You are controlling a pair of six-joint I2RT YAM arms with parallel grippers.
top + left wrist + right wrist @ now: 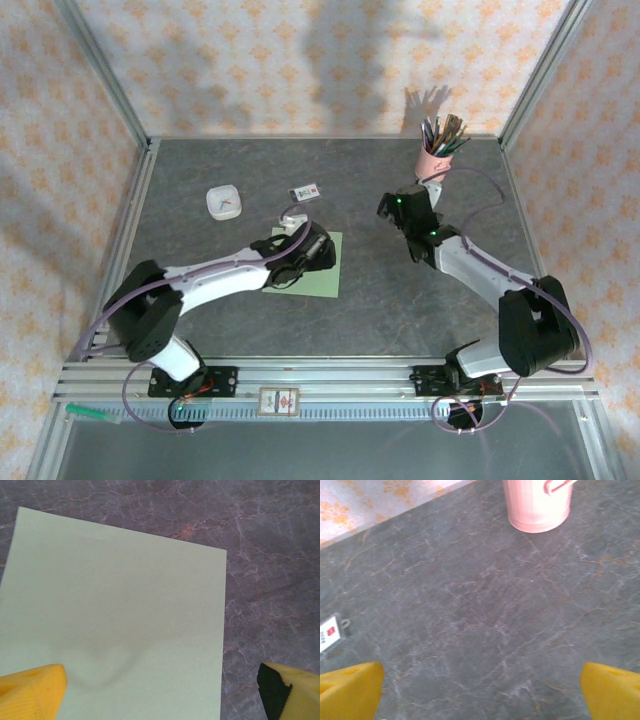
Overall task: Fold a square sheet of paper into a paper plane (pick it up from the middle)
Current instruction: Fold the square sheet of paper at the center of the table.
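The square sheet of paper (320,277) is pale green and lies flat and unfolded on the grey table, left of centre. My left gripper (318,250) hovers low over its upper part, open. In the left wrist view the sheet (115,615) fills the left and middle, with a faint ripple near the left yellow fingertip (35,690). The other fingertip (292,692) is past the sheet's right edge, over bare table, and the left gripper (162,695) holds nothing. My right gripper (390,205) is open over bare table right of centre; the right gripper (481,690) has nothing between its fingers.
A pink pencil cup (435,158) full of pens stands at the back right, close beyond the right gripper; the cup (537,505) is straight ahead in the right wrist view. A small white clock (224,203) and a white printed card (305,192) lie behind the sheet. Frame rails bound the table.
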